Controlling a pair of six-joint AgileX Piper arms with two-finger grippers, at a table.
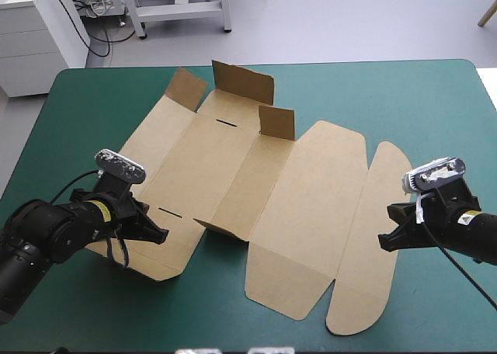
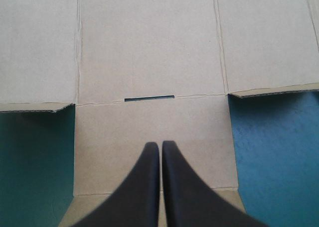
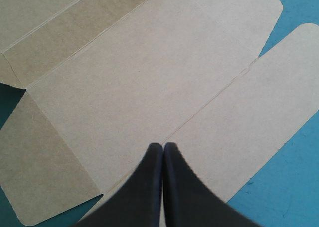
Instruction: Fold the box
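Note:
The brown box (image 1: 311,199) lies as a cut sheet across the middle of the table, mostly flat. Three small flaps (image 1: 242,81) stand up along its far side, and a narrow panel (image 1: 225,226) is raised at a crease near the centre. My left gripper (image 1: 159,235) is shut and sits over the sheet's left end. In the left wrist view its tips (image 2: 160,145) lie over a panel (image 2: 149,48), just short of a slot (image 2: 149,98). My right gripper (image 1: 386,241), also shut, sits at the rounded right flap. In the right wrist view it (image 3: 163,145) points along a crease in the board (image 3: 139,77).
The teal-green cover (image 1: 388,98) shows all around the sheet, widest at the far right and along the near edge. The rounded end flap (image 1: 365,237) reaches close to the table's near right side.

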